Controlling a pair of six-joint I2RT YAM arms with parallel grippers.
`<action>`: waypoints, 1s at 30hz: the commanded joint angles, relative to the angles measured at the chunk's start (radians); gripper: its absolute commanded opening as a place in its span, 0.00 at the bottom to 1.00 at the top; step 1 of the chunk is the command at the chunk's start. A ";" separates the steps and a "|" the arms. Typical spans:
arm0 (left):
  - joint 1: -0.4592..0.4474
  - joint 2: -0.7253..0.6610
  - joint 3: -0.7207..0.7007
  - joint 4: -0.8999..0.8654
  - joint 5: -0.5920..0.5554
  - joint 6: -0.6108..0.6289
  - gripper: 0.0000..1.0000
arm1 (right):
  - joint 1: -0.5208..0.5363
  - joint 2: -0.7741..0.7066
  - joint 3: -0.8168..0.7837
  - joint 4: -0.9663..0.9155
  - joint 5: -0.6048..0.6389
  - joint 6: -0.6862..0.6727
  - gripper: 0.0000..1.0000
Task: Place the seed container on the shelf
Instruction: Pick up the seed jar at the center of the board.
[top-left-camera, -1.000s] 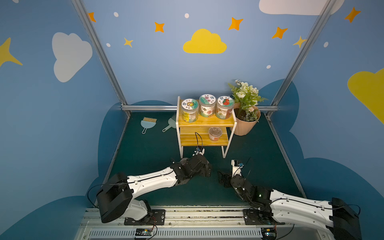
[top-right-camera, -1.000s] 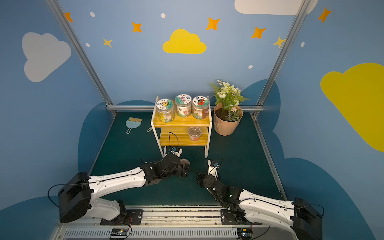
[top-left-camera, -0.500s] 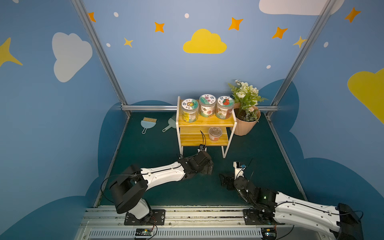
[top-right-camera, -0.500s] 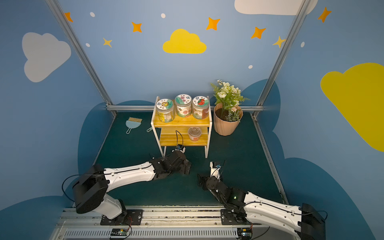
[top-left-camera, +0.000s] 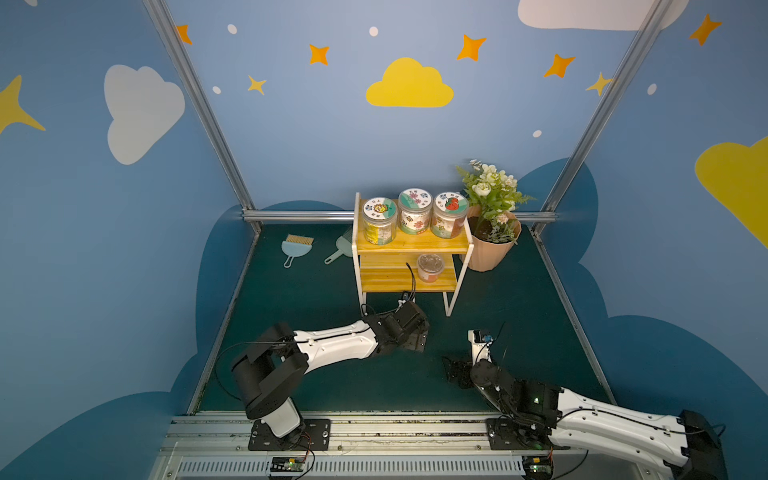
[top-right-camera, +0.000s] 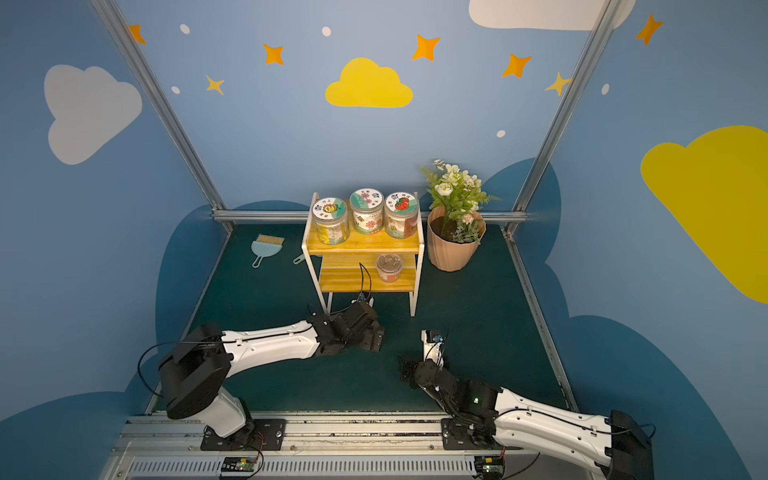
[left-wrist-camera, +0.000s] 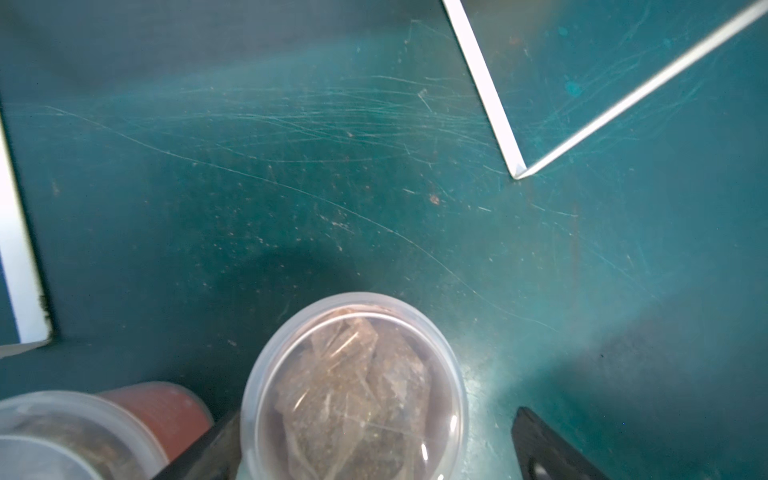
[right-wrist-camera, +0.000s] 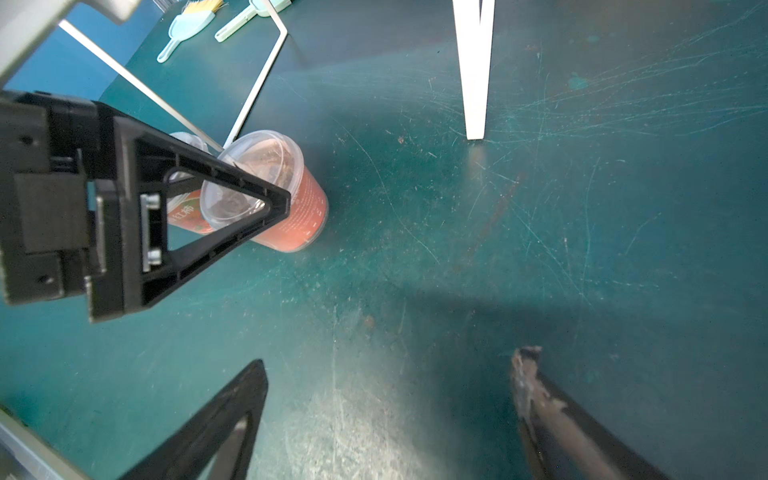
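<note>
With our left end effector (left-wrist-camera: 376, 415) wide open, empty, container (right-wrist-camera: 305, 208) between its fingers, we should close squarely, missing the cup (left-wrist-camera: 62, 432) just outside.

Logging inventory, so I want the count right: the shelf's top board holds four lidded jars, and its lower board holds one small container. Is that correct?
Not quite. The shelf has three lidded jars on its top board, not four, as both top views show. Its lower board does hold one small container.
</note>
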 joint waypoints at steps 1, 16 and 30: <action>-0.020 0.011 0.011 0.014 0.045 0.012 1.00 | 0.014 -0.014 -0.014 -0.041 0.017 -0.005 0.93; -0.078 -0.086 0.010 -0.068 -0.062 -0.014 1.00 | 0.093 -0.135 -0.105 -0.011 0.027 -0.133 0.95; -0.018 0.054 0.147 0.002 0.063 0.100 1.00 | 0.152 0.032 -0.260 0.426 0.014 -0.290 0.95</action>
